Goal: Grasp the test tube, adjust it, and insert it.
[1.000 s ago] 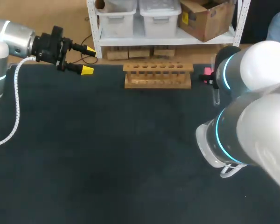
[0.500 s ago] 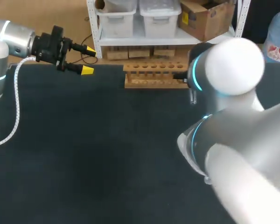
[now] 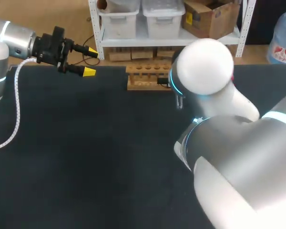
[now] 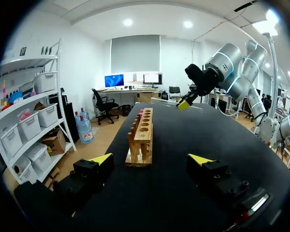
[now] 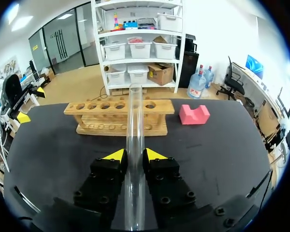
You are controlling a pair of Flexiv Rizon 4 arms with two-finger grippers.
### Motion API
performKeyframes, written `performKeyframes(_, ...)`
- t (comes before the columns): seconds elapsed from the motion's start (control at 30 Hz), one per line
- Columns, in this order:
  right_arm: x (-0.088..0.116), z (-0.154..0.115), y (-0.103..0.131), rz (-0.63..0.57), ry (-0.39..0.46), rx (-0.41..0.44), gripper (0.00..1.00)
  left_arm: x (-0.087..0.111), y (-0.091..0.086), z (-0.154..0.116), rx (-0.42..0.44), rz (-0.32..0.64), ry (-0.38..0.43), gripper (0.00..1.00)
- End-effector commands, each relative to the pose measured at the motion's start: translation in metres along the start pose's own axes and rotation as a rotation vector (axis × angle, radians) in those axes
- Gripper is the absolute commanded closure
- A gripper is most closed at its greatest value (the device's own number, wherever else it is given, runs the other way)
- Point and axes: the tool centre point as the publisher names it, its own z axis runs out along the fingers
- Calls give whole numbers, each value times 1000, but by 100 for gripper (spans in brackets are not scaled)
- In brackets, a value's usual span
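Observation:
A clear glass test tube (image 5: 134,121) lies lengthwise between the yellow tips of my right gripper (image 5: 134,154), which is shut on it. It points toward the wooden rack (image 5: 118,116) ahead, with its row of several round holes. In the head view my right arm's white wrist (image 3: 205,67) covers the right end of the rack (image 3: 145,77), and one tube end (image 3: 179,101) hangs below it. My left gripper (image 3: 89,61) hovers open and empty over the table's far left edge, and the rack (image 4: 142,137) lies end-on ahead of it. The left wrist view shows my right gripper (image 4: 186,103) beyond the rack.
A pink block (image 5: 193,114) sits on the dark table (image 3: 86,152) to the right of the rack. A white cable (image 3: 16,109) hangs from my left arm over the table's left side.
My right arm has swung left across the table with the tube, from the right edge to the rack's right end. The left arm has not moved.

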Motion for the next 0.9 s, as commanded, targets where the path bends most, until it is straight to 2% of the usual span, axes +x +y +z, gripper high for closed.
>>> performKeyframes(0.03, -6, 17, 6, -7, 18, -3, 100, 0, 1, 0, 1, 0, 1, 0)
performKeyframes(0.9, 6, 47, 12, -4, 76, 17, 100, 0, 1, 0, 1, 0, 1, 0)
